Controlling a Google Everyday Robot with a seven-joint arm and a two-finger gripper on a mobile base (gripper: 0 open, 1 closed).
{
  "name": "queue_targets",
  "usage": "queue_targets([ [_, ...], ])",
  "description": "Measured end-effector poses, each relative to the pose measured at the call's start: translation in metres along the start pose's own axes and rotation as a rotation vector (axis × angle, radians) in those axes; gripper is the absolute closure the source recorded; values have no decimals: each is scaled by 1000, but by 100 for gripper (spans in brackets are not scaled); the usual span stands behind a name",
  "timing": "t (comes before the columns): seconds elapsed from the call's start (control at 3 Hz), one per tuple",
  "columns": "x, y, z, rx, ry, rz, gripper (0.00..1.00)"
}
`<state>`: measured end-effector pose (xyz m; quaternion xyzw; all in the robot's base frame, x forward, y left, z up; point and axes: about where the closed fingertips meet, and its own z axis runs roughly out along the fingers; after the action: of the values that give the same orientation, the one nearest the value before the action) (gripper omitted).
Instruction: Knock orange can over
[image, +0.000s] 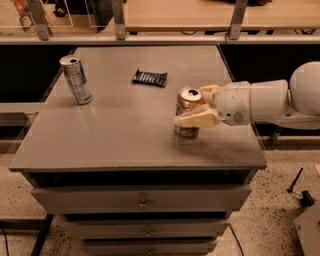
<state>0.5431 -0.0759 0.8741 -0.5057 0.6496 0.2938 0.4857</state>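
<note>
The orange can (187, 100) stands upright on the grey cabinet top (125, 135), right of centre near the front. My gripper (192, 105) reaches in from the right on a white arm (265, 102). Its jaws are spread and straddle the can. One cream finger (196, 119) crosses the can's front side. The other finger (208, 90) lies behind the can's right rim. The fingers grip the can.
A taller silver-and-blue can (76, 80) stands upright at the left of the top. A dark snack packet (149, 77) lies flat behind the middle. The cabinet has drawers (142, 200) below. A wooden shelf with metal posts (117, 20) runs along the back.
</note>
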Motion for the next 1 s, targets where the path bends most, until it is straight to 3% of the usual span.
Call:
queue_targets([
  [0.33,-13,4,3,-19,-33,-26,43],
  [0.67,-39,8,-1,-26,41,-113,47],
  [1.0,-67,25,3,-25,248,-227,49],
])
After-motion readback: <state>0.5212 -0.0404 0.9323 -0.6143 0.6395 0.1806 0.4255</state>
